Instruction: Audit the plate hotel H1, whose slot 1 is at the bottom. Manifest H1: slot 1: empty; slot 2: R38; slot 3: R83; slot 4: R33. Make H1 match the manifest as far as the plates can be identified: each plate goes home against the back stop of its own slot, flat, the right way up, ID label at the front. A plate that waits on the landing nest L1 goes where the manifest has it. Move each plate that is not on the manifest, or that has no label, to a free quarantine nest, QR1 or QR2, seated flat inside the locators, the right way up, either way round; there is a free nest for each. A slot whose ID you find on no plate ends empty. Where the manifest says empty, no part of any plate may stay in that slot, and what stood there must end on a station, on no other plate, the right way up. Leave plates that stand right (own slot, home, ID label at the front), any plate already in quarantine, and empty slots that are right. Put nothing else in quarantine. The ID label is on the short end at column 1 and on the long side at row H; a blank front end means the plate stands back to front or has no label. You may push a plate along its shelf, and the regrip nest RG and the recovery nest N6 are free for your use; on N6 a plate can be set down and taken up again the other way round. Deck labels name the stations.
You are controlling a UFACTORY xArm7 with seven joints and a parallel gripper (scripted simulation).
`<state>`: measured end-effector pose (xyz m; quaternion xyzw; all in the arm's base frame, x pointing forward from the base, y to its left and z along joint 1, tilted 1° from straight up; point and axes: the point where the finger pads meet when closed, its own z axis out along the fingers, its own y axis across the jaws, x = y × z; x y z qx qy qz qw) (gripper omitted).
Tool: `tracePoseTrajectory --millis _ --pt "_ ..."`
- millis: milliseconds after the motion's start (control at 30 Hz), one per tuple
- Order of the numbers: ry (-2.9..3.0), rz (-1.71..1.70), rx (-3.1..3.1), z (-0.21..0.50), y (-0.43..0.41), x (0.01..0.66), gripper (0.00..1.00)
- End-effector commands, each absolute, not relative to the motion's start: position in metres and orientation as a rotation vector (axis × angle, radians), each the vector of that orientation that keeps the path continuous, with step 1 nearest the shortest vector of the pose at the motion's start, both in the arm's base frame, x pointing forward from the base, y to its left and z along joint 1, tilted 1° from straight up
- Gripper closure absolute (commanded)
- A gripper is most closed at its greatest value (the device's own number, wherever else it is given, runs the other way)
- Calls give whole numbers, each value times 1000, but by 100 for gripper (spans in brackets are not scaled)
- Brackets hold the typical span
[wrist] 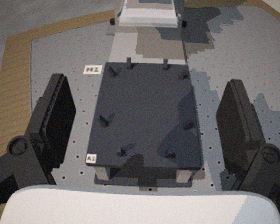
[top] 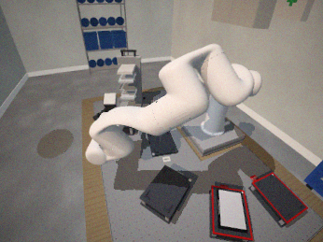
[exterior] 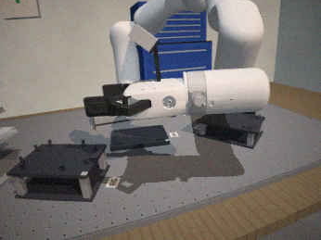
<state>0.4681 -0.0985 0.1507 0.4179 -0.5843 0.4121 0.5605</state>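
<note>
My pincer (wrist: 140, 128) stands at its widest with nothing between the pads (wrist: 51, 118), held level and low above the deck and pointing toward the plate hotel (top: 129, 78), which stands at the far end of the grey deck (exterior: 260, 168). Directly under my fingers in the wrist view is a dark nest (wrist: 146, 117) with small locator pins and no plate on it; the label at its near left corner reads A1. Beyond it, a pale plate (wrist: 148, 8) shows at the foot of the hotel, though whether it sits on the landing nest or in a bottom slot I cannot tell, nor can I read any ID. Near the front right of the deck, one red-framed quarantine nest (top: 214, 206) already carries a white plate (top: 231, 209), and the other (top: 293, 213) beside it looks free. I judge the audit to be mostly ahead of me: the shelves show several pale plates to check, and I carry nothing now.
</note>
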Motion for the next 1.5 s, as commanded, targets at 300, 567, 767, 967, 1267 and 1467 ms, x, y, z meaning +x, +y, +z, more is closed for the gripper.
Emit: tracePoseTrajectory --millis 300,567,767,967,1267,1467 --pt "-1358 982 964 153 -99 469 0" --pt "-1358 982 964 163 -117 463 0" --pt "-1358 982 963 168 -125 459 0" --pt "-1358 982 963 176 -138 455 0" --pt "-1358 982 963 186 -156 448 0" --pt "-1358 982 963 193 -167 444 0"
